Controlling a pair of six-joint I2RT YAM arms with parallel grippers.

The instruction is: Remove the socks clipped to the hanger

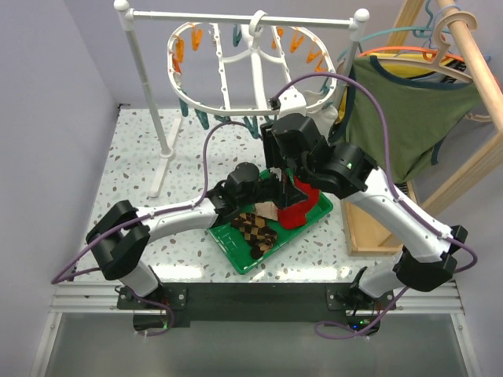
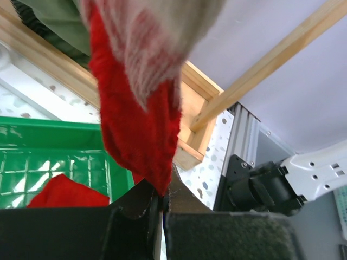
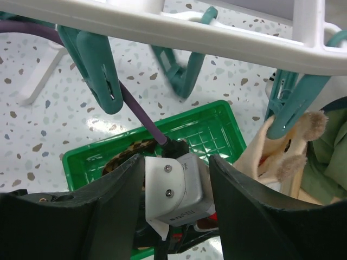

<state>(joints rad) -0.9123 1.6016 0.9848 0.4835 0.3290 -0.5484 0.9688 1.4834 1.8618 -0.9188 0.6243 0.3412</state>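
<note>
The white oval hanger (image 1: 228, 86) hangs from the rail, with orange and teal clothespins round its rim (image 3: 217, 30). A red sock (image 2: 138, 124) with a pale cuff hangs down, and my left gripper (image 2: 162, 192) is shut on its toe. In the right wrist view a teal pin (image 3: 293, 103) still pinches the cream cuff (image 3: 274, 154). My right gripper (image 3: 176, 161) is open just under the rim, holding nothing. The green tray (image 1: 314, 214) below holds brown checkered socks (image 1: 255, 228) and another red sock (image 2: 59, 192). From above, both grippers (image 1: 281, 191) (image 1: 292, 166) crowd over the tray.
An olive-green top (image 1: 401, 118) hangs on clothes hangers at the right, beside a wooden frame (image 1: 377, 228). The white rail stand (image 1: 165, 126) rises at the back left. A purple cable (image 3: 138, 111) runs across under the hanger.
</note>
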